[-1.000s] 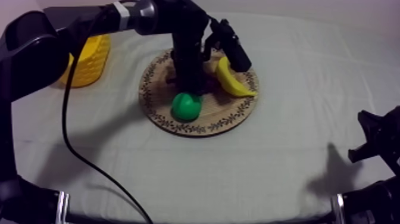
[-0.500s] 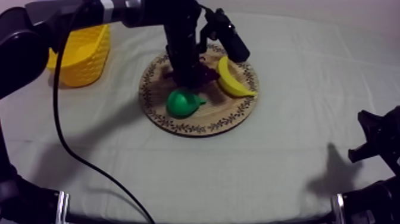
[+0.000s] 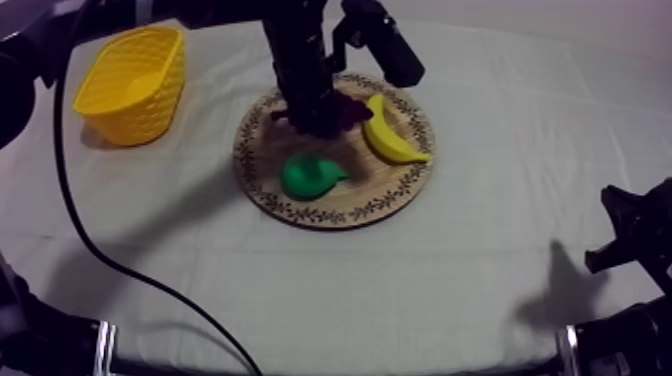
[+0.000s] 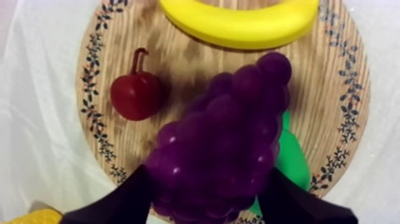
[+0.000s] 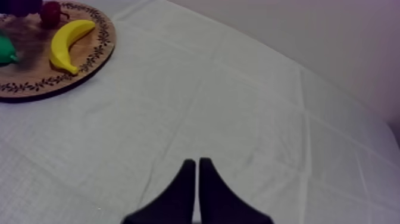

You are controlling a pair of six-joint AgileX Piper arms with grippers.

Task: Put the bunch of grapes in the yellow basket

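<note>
The purple bunch of grapes (image 4: 229, 137) hangs just above the round wooden board (image 4: 178, 59), with my left gripper (image 4: 208, 179) shut on it. From above, that gripper (image 3: 318, 112) stands over the board's (image 3: 400, 195) back part, and the grapes (image 3: 347, 110) peek out beside it. The yellow basket (image 3: 130, 80) stands at the far left, apart from the board. My right gripper (image 5: 196, 164) is shut on nothing, low over bare cloth at the right (image 3: 625, 235).
On the board lie a banana (image 3: 392, 138), a green pear (image 3: 308, 176) and a small red fruit (image 4: 137, 95). The right wrist view shows the board (image 5: 36, 74) with the banana (image 5: 68, 42) far off. Open cloth stretches between board and basket.
My left arm has risen with the grapes in its fingers. The pear and basket now show more fully. The right arm has not moved.
</note>
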